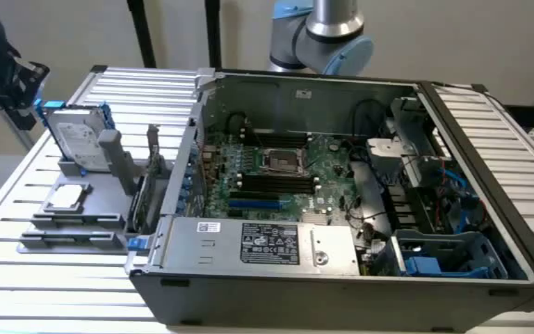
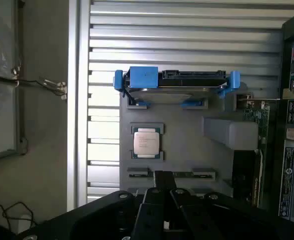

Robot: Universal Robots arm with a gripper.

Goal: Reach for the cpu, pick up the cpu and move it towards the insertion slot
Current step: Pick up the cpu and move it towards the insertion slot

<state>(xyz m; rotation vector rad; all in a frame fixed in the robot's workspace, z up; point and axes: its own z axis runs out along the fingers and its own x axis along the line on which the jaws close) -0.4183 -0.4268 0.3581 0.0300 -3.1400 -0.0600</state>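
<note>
Hovering above the grey tray (image 2: 186,155), cpu (image 2: 147,142) not yet grasped
The gripper (image 2: 163,176) fingers look closed together and empty. The cpu lies flat in its pocket just ahead of them, well to the exterior view's left of the insertion slot (image 1: 283,161).

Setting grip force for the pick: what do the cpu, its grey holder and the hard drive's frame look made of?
The cpu: pale silver-grey face with print, probably a matte metal lid. The grey holder: uniform matte grey with moulded ledges, likely plastic. The hard drive's frame: saturated blue, faint sheen, likely moulded plastic.
</note>
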